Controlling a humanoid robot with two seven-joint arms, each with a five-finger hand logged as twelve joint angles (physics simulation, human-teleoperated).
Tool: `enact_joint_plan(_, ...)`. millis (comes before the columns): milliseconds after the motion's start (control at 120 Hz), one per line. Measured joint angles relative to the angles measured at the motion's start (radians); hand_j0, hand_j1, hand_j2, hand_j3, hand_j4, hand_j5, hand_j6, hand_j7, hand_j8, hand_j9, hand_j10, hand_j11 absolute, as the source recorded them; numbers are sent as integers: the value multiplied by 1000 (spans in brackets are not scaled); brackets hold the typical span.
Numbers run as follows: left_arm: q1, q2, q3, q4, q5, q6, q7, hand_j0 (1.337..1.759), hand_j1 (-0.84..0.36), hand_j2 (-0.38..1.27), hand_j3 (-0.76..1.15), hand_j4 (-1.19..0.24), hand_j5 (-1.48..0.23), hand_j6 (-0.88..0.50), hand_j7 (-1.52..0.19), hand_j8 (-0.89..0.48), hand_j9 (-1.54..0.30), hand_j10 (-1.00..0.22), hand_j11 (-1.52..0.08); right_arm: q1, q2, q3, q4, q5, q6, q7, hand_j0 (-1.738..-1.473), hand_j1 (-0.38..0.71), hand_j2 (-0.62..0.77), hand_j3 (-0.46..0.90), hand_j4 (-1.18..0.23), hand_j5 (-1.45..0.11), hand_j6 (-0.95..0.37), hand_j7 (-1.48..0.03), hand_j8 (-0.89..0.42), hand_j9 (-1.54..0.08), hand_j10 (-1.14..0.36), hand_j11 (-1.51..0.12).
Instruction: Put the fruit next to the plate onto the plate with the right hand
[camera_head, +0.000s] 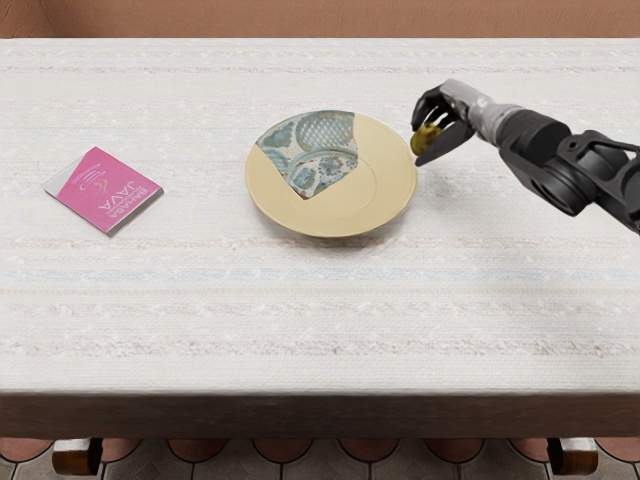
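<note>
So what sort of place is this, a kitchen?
Likely a simulated dining spot: a long table, a patterned plate, and the right hand closed on a small fruit.

A pink book (103, 189) with the white word JAVA lies flat on the left part of the table (320, 330). It is turned at an angle, and the print reads upside down. The table top is pale with faint stripes. Under its front edge, reddish floor tiles (280, 450) and a dark wooden foot (77, 456) are visible.
</note>
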Motion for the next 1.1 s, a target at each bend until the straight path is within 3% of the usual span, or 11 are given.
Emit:
enact_joint_plan(125, 0, 0, 0, 0, 1, 0, 0, 1658, 325, 4, 0, -21, -26, -20, -26, -20, -26, -20, -26, 33, 52, 0, 4, 14, 0, -30, -1652, 205, 324, 1, -838, -1210, -604, -1134, -440, -1177, -493, -1173)
enact_joint_plan(375, 0, 0, 0, 0, 1, 0, 0, 1658, 325, 4, 0, -20, -26, -20, -26, -20, -26, -20, -26, 73, 130, 0, 2, 27, 0, -73, -1652, 245, 412, 0, -833, -1221, -601, -1134, -419, -1185, -468, -1171)
enact_joint_plan(708, 0, 0, 1, 0, 1, 0, 0, 1658, 325, 4, 0, -20, -26, -20, -26, -20, -26, -20, -26, 102, 232, -8, -45, 55, -2, -109, -1652, 249, 408, 0, -845, -1194, -598, -1134, -418, -1175, -472, -1185)
enact_joint_plan(892, 0, 0, 0, 0, 1, 0, 0, 1658, 325, 4, 0, -20, -26, -20, -26, -20, -26, -20, -26, 105, 271, 5, -43, 75, -52, -119, -1656, -81, 174, 0, -370, -521, -268, -496, -191, -513, -214, -517)
enact_joint_plan(1017, 0, 0, 1, 0, 1, 0, 0, 1658, 325, 4, 0, -20, -26, -20, -26, -20, -26, -20, -26, 98, 244, 10, 3, 100, -63, -119, -1657, -204, 95, 0, -201, -282, -146, -269, -104, -278, -117, -280)
enact_joint_plan(1100, 0, 0, 1, 0, 1, 0, 0, 1658, 325, 4, 0, -20, -26, -20, -26, -20, -26, -20, -26, 74, 129, 13, 121, 163, -42, -116, -1657, -253, 63, 0, -134, -188, -97, -179, -70, -185, -78, -186)
